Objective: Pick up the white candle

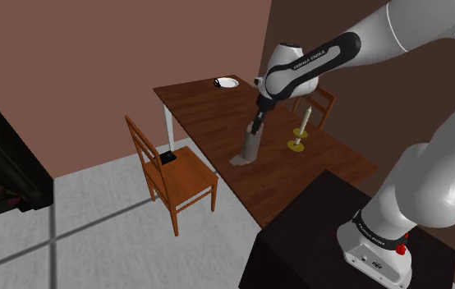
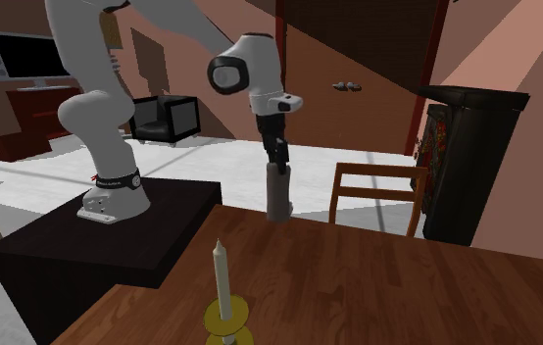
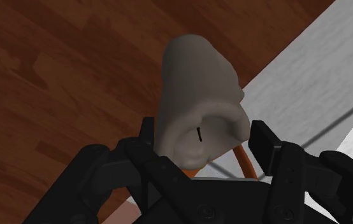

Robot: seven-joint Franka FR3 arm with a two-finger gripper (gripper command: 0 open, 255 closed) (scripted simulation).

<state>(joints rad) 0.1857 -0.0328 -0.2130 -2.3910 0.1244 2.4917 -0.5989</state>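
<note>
**A:** White candle [image 3: 194,83], where is it?

**B:** It is a pale, greyish-white pillar candle near the edge of a dark wooden table [image 1: 209,103]. The black gripper [image 3: 201,133] is closed on its upper end, with one finger pressed to each side. In the wrist view a thin dark wick shows in the hollow top, between the fingers.

**A:** Is it lifted off the table?

**B:** I cannot tell. In the shoulder view the white candle [image 1: 249,148] reaches down from the gripper [image 1: 256,123] to the tabletop, and its lower end looks as if it meets the wood.

**A:** What does one view add to another?

**B:** The shoulder view has a white dish [image 1: 227,82] at the table's far end. It also shows a wooden chair [image 1: 176,168] beside the table with a small black object [image 1: 167,155] on its seat. A slim taper candle [image 1: 306,115] in a yellow holder [image 1: 297,144] stands near the gripper, apart from it. The second exterior view looks across the table, so the taper is closest and the white candle [image 2: 278,191] stands upright beyond it. Behind are the arm's dark stand [image 2: 93,245], a black armchair [image 2: 167,118] and a screen [image 2: 20,54]. The wrist view shows grey floor [image 3: 322,70] past the table's edge.
</note>
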